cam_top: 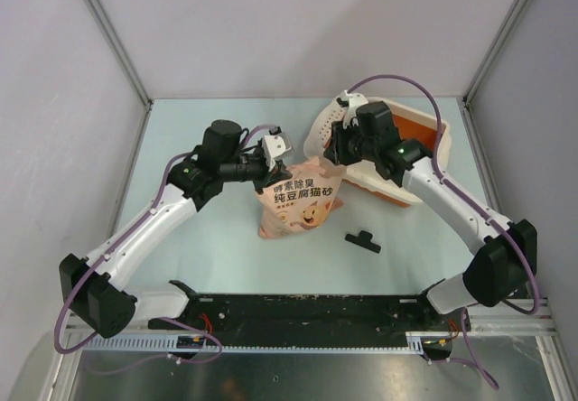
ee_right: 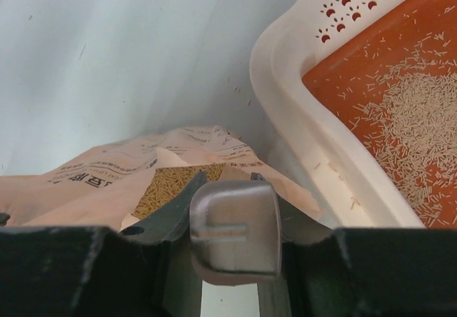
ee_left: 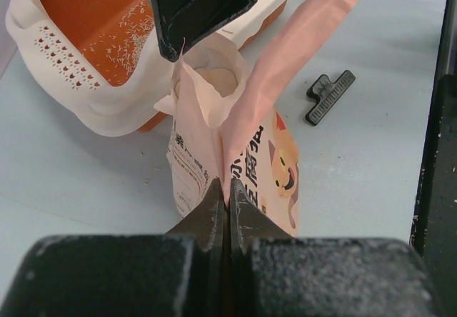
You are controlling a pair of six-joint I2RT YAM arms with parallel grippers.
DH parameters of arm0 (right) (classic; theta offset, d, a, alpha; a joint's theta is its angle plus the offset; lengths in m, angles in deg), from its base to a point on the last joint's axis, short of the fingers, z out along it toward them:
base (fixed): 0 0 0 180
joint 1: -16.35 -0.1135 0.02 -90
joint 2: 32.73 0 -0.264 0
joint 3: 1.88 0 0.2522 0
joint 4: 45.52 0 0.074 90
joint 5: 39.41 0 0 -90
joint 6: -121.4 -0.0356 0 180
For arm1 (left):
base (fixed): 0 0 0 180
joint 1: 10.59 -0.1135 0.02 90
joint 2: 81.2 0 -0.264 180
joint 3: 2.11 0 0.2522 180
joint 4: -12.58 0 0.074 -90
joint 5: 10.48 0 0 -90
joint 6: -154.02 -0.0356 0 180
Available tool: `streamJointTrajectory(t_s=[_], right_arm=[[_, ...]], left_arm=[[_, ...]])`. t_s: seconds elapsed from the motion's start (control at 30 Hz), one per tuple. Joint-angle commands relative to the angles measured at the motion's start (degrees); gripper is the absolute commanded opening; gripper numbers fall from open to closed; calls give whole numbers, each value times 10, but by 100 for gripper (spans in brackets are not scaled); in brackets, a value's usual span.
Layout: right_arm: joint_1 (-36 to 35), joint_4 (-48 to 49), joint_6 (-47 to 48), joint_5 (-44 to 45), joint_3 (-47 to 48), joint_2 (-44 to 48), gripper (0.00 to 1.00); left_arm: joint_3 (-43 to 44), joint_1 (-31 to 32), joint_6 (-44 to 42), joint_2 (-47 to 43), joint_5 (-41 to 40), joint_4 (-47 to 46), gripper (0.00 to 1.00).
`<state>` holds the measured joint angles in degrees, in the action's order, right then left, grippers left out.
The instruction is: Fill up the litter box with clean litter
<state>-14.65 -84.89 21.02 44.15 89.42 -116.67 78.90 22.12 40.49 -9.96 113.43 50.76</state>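
A small black clip (cam_top: 363, 240) lies alone on the pale tabletop (cam_top: 208, 238), at about 5 o'clock from the pink bag (cam_top: 298, 200) and apart from it. The bag sits mid-tabletop with its printed face toward 6 o'clock and its open mouth up.

The left pincer (ee_left: 228, 188) comes in from 9 o'clock. Its two fingers are pressed together on a fold of the bag's upper edge, with no gap showing between them. The right pincer (cam_top: 336, 148) reaches in from 3 o'clock and sits at the far lip of the bag's mouth. From these views I cannot tell whether it is clamped on the lip or only resting against it. Between the lips, clean litter (ee_right: 168, 185) shows inside the bag.

The litter box (ee_right: 285, 103) stands just beyond, at about 1 o'clock from the bag, its cream rim close to the bag's mouth. Its perforated ledge (ee_right: 357, 3) is at the end nearest the bag. A thin scatter of litter covers part of the orange floor, with bare orange between the grains.
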Motion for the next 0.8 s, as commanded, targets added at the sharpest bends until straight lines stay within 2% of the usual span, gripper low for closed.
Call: streamJointTrajectory(t_s=[0.0,0.33,0.43,0.53,0.67,0.77], right_arm=[[-13,28,-8,55,-33,-18,0],[-40,47,-40,20,-92,-47,0],[-55,63,-53,-16,-92,-48,0],[-56,81,-78,-87,-92,-51,0],[-37,101,-126,-159,-85,-44,0],[-19,95,-142,-172,-72,-27,0]], left_arm=[[2,6,31,-28,51,-61,0],[-16,6,54,-27,70,-81,0],[-26,8,66,-28,72,-92,0],[-38,8,73,-30,73,-101,0],[-46,8,74,-33,64,-103,0],[-54,8,71,-43,53,-102,0]])
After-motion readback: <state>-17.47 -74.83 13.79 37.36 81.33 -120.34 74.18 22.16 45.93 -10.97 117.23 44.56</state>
